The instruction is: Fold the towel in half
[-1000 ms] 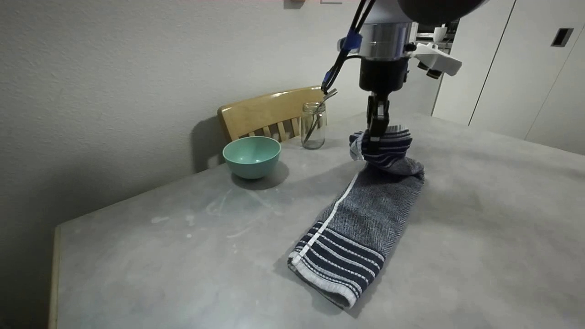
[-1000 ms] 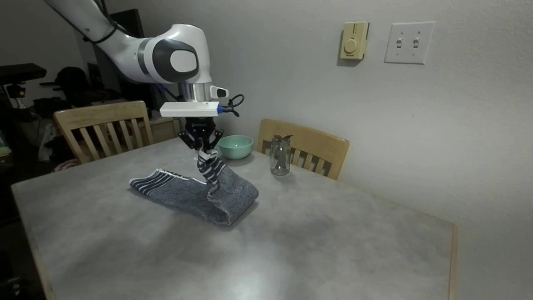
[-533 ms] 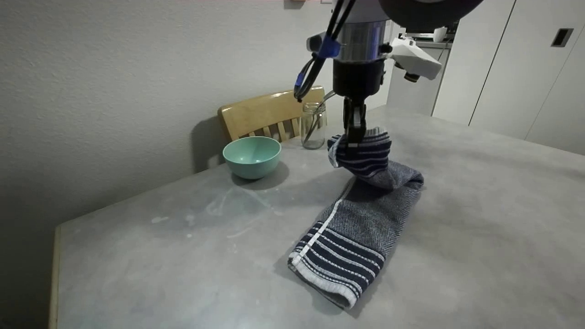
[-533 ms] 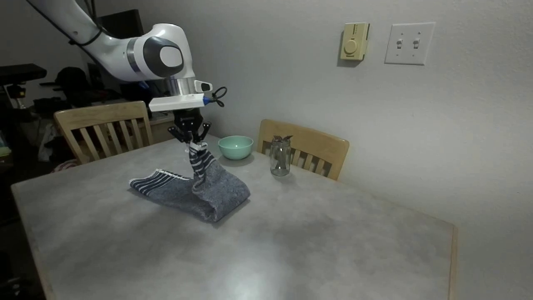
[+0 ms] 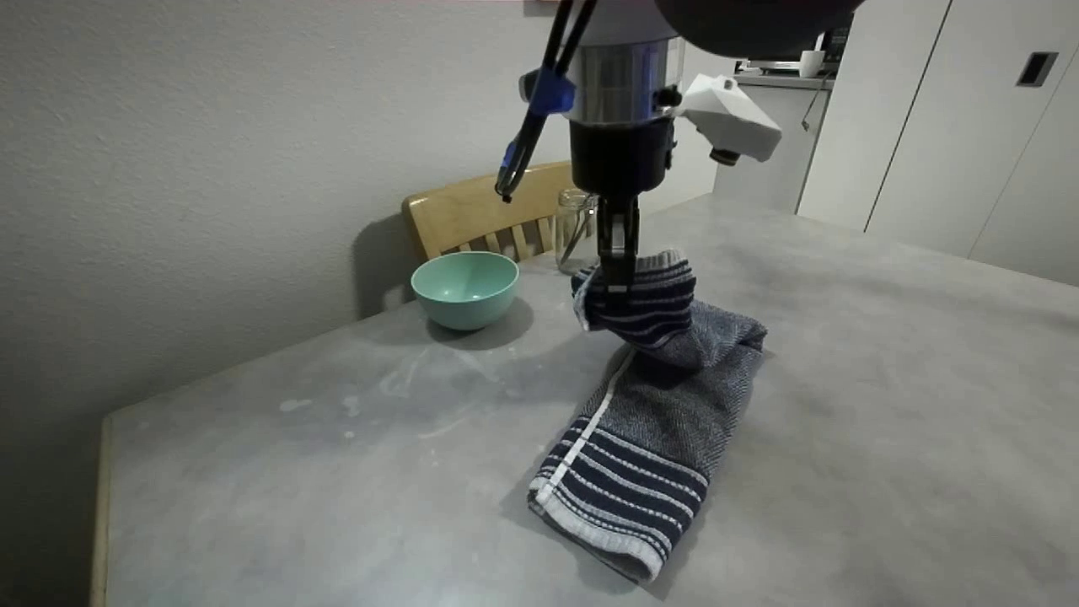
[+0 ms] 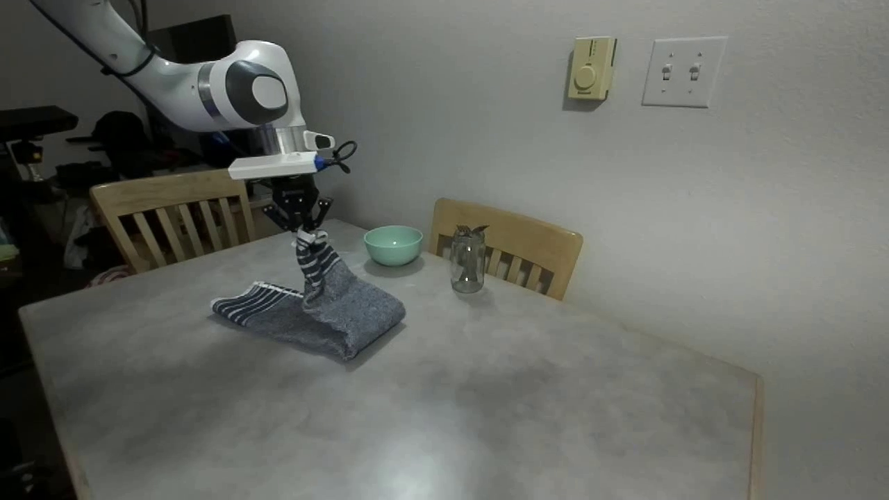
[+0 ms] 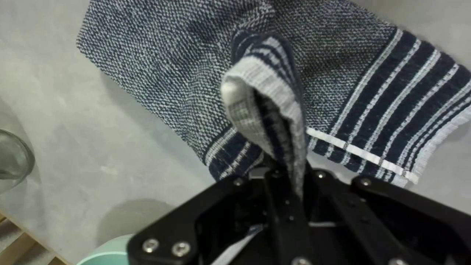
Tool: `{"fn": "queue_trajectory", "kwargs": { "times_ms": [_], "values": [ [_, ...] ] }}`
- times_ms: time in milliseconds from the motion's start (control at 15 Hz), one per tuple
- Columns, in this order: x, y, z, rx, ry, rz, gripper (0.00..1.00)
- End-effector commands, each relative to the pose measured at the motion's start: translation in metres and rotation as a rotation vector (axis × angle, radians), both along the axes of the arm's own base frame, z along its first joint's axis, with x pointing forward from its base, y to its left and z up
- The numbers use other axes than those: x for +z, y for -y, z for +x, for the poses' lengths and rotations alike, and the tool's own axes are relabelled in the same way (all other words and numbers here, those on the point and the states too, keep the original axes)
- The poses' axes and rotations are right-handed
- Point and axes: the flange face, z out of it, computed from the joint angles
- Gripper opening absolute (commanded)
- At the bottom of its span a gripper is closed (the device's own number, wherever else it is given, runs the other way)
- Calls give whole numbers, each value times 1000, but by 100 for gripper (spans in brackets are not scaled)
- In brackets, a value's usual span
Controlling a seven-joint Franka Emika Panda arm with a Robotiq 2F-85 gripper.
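In an exterior view the end effector, left of centre, is pinching one striped end of the grey-blue terry towel between its closed-up fingers, holding that end above the bench. The rest of the towel lies left of centre, its other end, banded navy and white, flat toward the left; the raised part doubles back over it from a bend near the centre. In the wrist view the gripped end curls into a loop in the middle of the frame, with the flat banded end at right. In both exterior views a teal bowl stands near a glass jar of metal utensils, and a slatted wooden chair stands behind the jar. In an exterior view a thermostat and a light-switch plate show at upper right.
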Motion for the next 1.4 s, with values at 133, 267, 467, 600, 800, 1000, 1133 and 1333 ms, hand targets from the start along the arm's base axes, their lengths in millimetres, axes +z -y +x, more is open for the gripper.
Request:
{"fn": "queue_trajectory", "kwargs": {
  "times_ms": [133,267,467,600,800,1000,1133,1333],
  "values": [
    [0,7,-13,9,-32,-33,2],
    [2,23,-16,-14,-30,-26,2],
    [2,51,-23,-27,-65,8,2],
    [1,65,-25,-20,-93,43,2],
    [-2,79,-25,-13,-148,112,2],
    [-2,79,-25,-23,-186,142,2],
    [0,71,-26,-25,-198,140,2],
    [-2,51,-28,5,-208,122,2]
  ]
}}
